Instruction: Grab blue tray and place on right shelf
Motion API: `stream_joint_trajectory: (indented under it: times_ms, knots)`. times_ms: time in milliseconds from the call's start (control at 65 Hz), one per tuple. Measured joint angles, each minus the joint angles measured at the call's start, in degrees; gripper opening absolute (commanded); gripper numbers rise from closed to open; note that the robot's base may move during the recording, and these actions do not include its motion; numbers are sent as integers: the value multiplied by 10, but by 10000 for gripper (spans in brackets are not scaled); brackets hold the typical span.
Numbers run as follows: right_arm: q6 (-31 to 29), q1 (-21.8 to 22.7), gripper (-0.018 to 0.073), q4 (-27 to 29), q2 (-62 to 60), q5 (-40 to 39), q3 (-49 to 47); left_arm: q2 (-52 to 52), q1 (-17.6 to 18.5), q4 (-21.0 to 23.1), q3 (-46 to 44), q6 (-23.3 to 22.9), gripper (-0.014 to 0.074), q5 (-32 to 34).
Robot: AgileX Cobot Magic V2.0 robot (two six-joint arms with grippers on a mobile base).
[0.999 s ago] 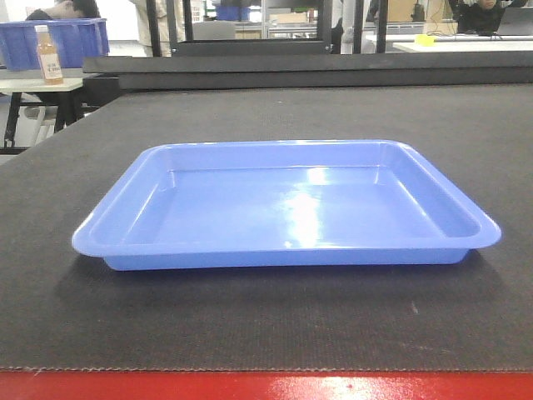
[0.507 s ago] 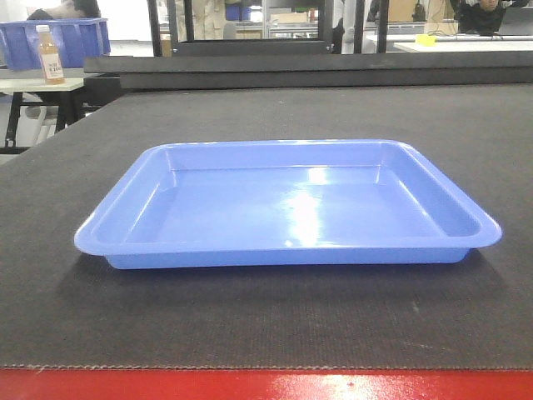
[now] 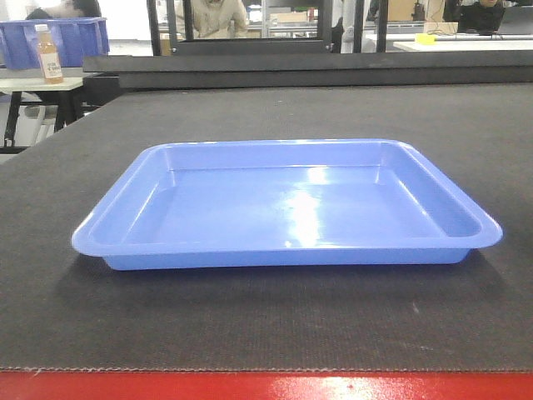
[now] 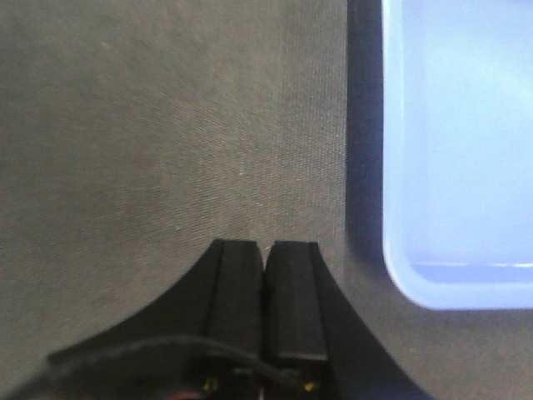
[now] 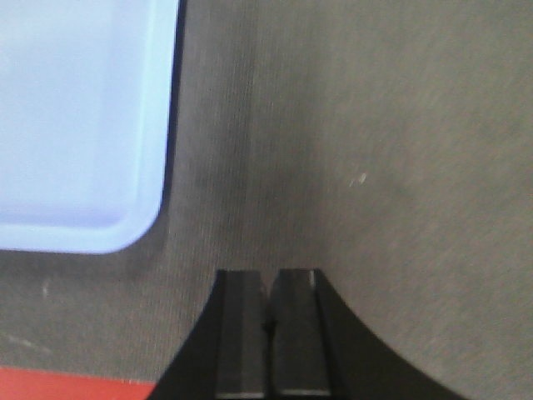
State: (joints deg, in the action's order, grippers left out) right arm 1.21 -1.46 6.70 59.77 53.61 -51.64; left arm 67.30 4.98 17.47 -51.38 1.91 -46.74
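Note:
The blue tray [image 3: 287, 206] lies flat and empty on the dark carpeted table [image 3: 466, 125], in the middle of the front view. Its near left corner [image 4: 450, 167] fills the right side of the left wrist view. My left gripper [image 4: 266, 244] hangs shut over bare carpet just left of that corner, holding nothing. In the right wrist view the tray's near right corner [image 5: 79, 125] sits at upper left. My right gripper [image 5: 271, 272] is shut over the carpet to the right of it, empty. Neither gripper touches the tray. The right shelf is out of view.
The table has a red front edge [image 3: 266, 385]. Behind it at far left, a deep blue crate [image 3: 71, 37] and a bottle [image 3: 50, 55] stand on a white side table. People and desks are in the background.
The tray and the camera view are practically unchanged. Only my grippers and a person in the background have moved.

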Motion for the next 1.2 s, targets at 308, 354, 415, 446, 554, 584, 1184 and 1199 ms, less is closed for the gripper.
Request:
stream_joint_trajectory:
  times_ms: [308, 354, 415, 446, 554, 584, 1184, 1199]
  knots:
    - [106, -60, 57, -4, 162, 28, -91, 129, 123, -139, -124, -166, -42, -29]
    - [125, -78, 57, -13, 197, 37, -116, 150, 140, -168, -142, -203, -42, -39]
    - [143, -96, 57, -27, 232, 46, -142, 170, 147, -175, -165, -222, -42, -48]
    - [154, -104, 57, -35, 253, 49, -155, 182, 149, -171, -174, -229, -41, -52]
    - [180, -124, 57, -59, 307, 59, -196, 214, 149, -156, -201, -237, -41, -60]
    - [184, -128, 57, -63, 321, 64, -208, 225, 149, -152, -207, -239, -41, -61]
    - [172, -157, 55, -60, 465, 125, -356, 344, 188, -115, -313, -216, -41, -99]
    - [172, -157, 55, -60, 467, 124, -356, 346, 187, -113, -313, -216, -41, -99]
